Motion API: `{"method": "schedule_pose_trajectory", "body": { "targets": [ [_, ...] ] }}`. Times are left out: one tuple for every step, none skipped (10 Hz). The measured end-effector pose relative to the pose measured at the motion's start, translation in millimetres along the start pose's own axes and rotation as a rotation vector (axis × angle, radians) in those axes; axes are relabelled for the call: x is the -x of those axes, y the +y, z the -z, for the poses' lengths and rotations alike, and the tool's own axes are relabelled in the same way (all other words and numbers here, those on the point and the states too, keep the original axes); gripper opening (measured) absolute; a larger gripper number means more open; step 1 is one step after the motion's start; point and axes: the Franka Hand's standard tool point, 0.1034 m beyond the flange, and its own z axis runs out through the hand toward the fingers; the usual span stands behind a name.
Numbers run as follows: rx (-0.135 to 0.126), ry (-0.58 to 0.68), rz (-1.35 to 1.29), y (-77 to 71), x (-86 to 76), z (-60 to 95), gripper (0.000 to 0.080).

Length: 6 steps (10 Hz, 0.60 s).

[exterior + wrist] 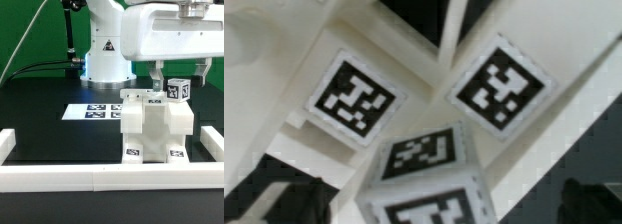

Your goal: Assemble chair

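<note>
The partly built white chair (155, 125) stands right of centre on the black table, against the front border wall, with tags on its front feet and top. A small white tagged cube part (178, 88) stands up from its top at the exterior view's right. My gripper (180, 78) hangs over that cube, one finger on each side with a gap to it, so it is open. In the wrist view the cube (429, 185) sits between the dark fingertips (274, 198) of my gripper (429, 205). Two tagged chair panels (352, 97) lie beyond it.
The marker board (92, 112) lies flat on the table behind the chair at the exterior view's left. A low white border wall (60, 178) runs along the front and both sides. The robot base (104, 55) stands at the back.
</note>
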Motion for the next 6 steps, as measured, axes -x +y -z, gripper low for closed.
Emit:
{"method": "schedule_pose_trajectory", "body": {
  "targets": [
    [0.0, 0.0, -0.019, -0.2, 0.1, -0.2, 0.0649],
    [0.0, -0.001, -0.032, -0.1, 0.3, -0.4, 0.0524],
    [-0.001, -0.001, -0.042, -0.1, 0.3, -0.6, 0.0385],
    [-0.001, 0.0, -0.113, -0.2, 0.3, -0.7, 0.0283],
    [-0.002, 0.0, -0.171, -0.3, 0.3, -0.7, 0.0283],
    [-0.002, 0.0, -0.247, -0.3, 0.3, -0.8, 0.0284]
  ]
}}
